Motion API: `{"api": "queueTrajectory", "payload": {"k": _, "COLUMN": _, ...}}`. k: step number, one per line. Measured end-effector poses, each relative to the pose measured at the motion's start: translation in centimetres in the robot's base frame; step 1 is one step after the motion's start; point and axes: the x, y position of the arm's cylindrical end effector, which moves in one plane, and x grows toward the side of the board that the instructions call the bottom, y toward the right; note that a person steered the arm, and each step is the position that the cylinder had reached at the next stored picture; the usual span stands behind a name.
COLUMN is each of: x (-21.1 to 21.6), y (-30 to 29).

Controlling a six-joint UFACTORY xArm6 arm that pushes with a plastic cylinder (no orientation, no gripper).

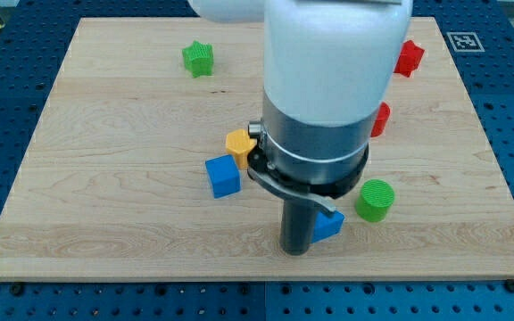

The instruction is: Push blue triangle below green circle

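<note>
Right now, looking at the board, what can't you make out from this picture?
- My tip: the dark cylinder, its far side hidden in the camera view, so its contact with the blue triangle cannot be told.
- Blue triangle: mostly covered by that cylinder; only one corner shows, left of the green circle.
- Two red blocks at the view's right: partly behind the arm's white body, shapes unclear.
- Yellow block: right side hidden by the arm.

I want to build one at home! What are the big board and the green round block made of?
The board looks like pale wood, smooth and matte: long grain streaks run across it. The green circle looks like plastic with a dull finish: the colour is even and bright, though painted wood can't be ruled out. My tip stands beside the blue triangle.
</note>
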Motion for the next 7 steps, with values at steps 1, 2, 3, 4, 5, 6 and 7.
{"api": "queueTrajectory", "payload": {"k": 1, "x": 0.0, "y": 0.6}}
{"api": "queueTrajectory", "payload": {"k": 2, "x": 0.0, "y": 0.3}}
{"api": "queueTrajectory", "payload": {"k": 3, "x": 0.0, "y": -2.3}}
{"api": "queueTrajectory", "payload": {"k": 4, "x": 0.0, "y": -4.0}}
{"api": "queueTrajectory", "payload": {"k": 5, "x": -1.4, "y": -4.0}}
{"api": "queueTrajectory", "payload": {"k": 6, "x": -3.0, "y": -3.7}}
{"api": "queueTrajectory", "payload": {"k": 7, "x": -3.4, "y": -2.5}}
